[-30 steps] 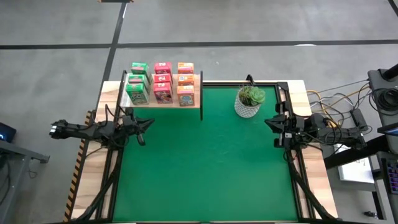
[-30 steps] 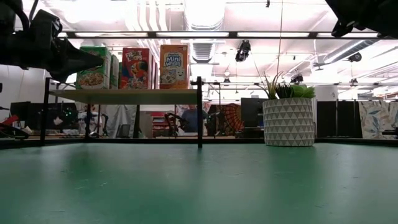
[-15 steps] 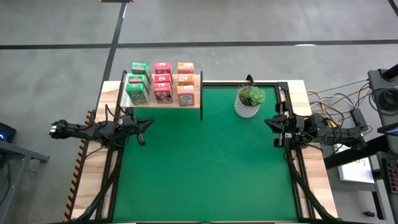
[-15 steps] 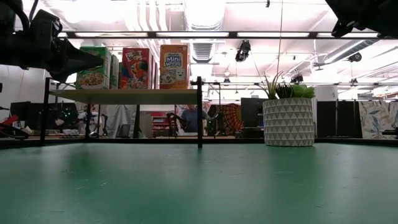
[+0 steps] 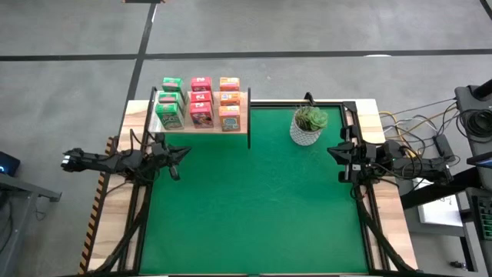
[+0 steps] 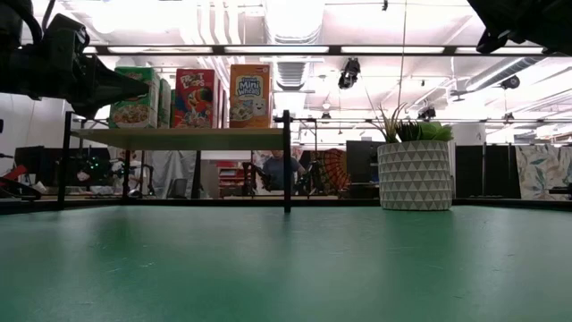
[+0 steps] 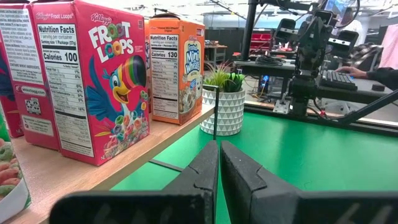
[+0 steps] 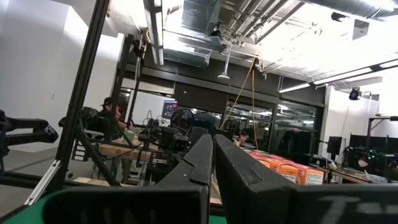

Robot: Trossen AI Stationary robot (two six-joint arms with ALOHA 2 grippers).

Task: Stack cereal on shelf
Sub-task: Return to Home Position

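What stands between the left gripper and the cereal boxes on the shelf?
Nothing visible. The left gripper, shut, hangs before the shelf with only open air between it and the cereal boxes. The plant pot stands aside; the right gripper waits at the right edge of the table.

Cereal (image 5: 201,102) sits on the shelf (image 5: 244,115), table's (image 5: 254,208) far left; plant pot (image 5: 308,127) right of it; left gripper (image 5: 181,155) before the shelf, right gripper (image 5: 335,154) near the pot.
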